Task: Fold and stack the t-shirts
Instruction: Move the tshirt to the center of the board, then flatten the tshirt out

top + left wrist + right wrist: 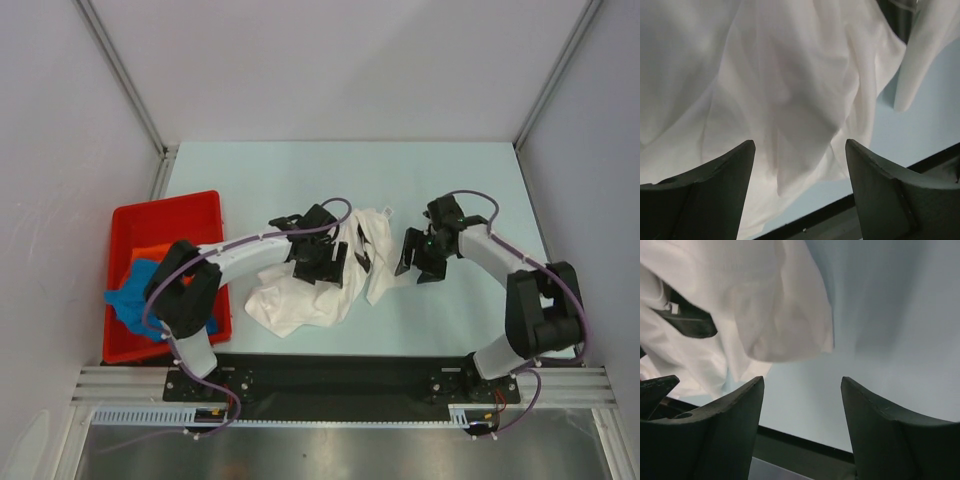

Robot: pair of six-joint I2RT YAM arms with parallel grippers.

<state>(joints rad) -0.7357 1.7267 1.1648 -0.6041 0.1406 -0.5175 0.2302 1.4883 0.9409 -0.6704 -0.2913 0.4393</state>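
By the white t-shirt [295, 300], left hand [800, 147] and right hand [802, 382] gape empty; only overhead shows the red bin [168, 222].

One white t-shirt [300, 300] is counted, one blue t-shirt [128, 292], one orange t-shirt [152, 252], one red plastic bin [170, 212], one table [300, 180], two robot arms [235, 257] are seen, two grippers, the left gripper [322, 265] and the right gripper [418, 268]

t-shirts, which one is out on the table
The white t-shirt, crumpled on the table; the blue t-shirt and orange t-shirt lie in the red bin.
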